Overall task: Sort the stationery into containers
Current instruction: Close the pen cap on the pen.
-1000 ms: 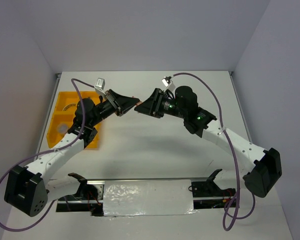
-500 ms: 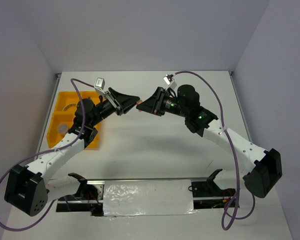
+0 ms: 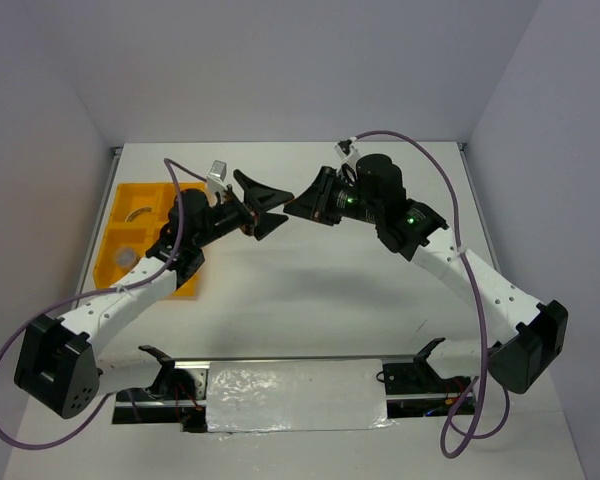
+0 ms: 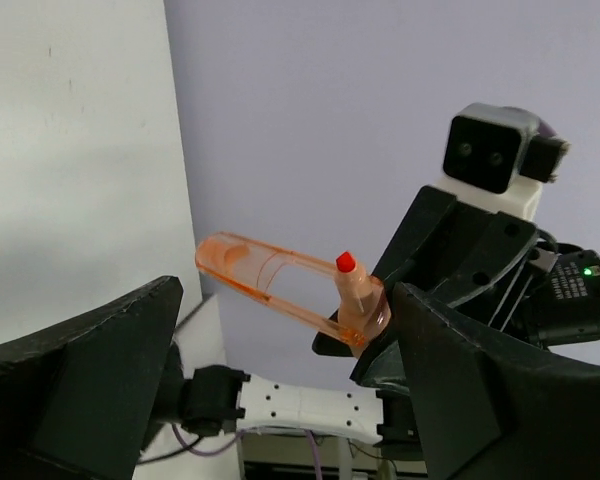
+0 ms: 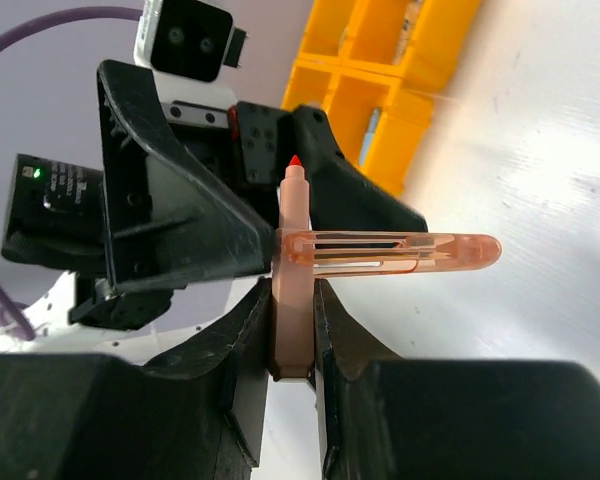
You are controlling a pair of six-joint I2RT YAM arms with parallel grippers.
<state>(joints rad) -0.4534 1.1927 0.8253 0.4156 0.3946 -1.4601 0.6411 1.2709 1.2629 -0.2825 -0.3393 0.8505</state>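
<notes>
Above the middle of the table my two grippers meet tip to tip. My right gripper is shut on the stem of a translucent orange clip-like piece with a small red tip. The clip's long loop sticks out sideways, clear of the fingers. My left gripper is open wide, one finger on each side of the clip and neither touching it. The yellow-orange tray lies at the table's left edge, partly hidden under my left arm.
A pale ring and a small round item lie in separate tray compartments. The white table ends at grey walls on the left, back and right. Purple cables loop off both arms.
My left gripper has gone from shut to wide open, letting go of the orange clip. My right gripper has closed on it. Both grippers have shifted slightly to the right.
</notes>
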